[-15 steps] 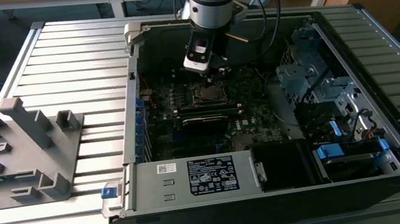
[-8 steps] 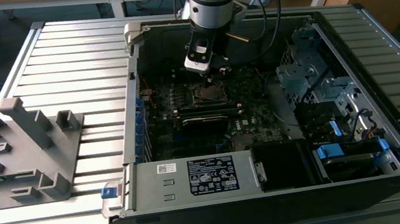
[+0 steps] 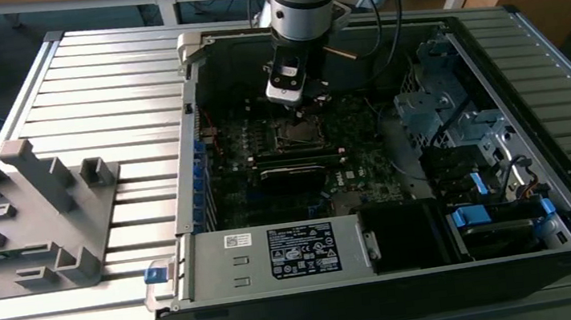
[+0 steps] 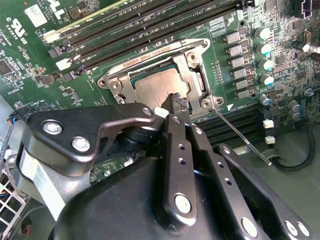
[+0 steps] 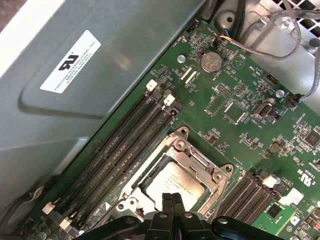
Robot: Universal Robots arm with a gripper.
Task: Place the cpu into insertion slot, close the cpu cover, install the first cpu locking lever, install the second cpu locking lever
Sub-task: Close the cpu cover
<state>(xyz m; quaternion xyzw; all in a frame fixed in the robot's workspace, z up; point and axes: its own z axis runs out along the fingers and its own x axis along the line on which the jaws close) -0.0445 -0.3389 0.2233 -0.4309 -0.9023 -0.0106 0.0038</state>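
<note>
The cpu (image 4: 155, 85), a flat silver-grey square, lies in the socket on the green motherboard and also appears in the first wrist view (image 5: 176, 182). The cpu cover (image 4: 194, 62), a silvery frame, lies flat around it (image 5: 197, 159). A thin metal locking lever (image 4: 242, 135) sticks out at an angle from one socket corner, unlatched. My gripper (image 4: 175, 101) is shut with nothing between its fingers. Its tip hovers over the socket edge near that corner (image 5: 172, 197). In the exterior view the gripper (image 3: 301, 108) hangs just above the socket (image 3: 300, 132) inside the open computer case.
Memory slots (image 5: 125, 150) run along both sides of the socket. The case's metal wall (image 5: 100, 65) stands close behind. Drive cages (image 3: 452, 109) and a black shroud (image 3: 407, 231) crowd the exterior view's right and front. A grey fixture (image 3: 33, 213) sits on the slatted table.
</note>
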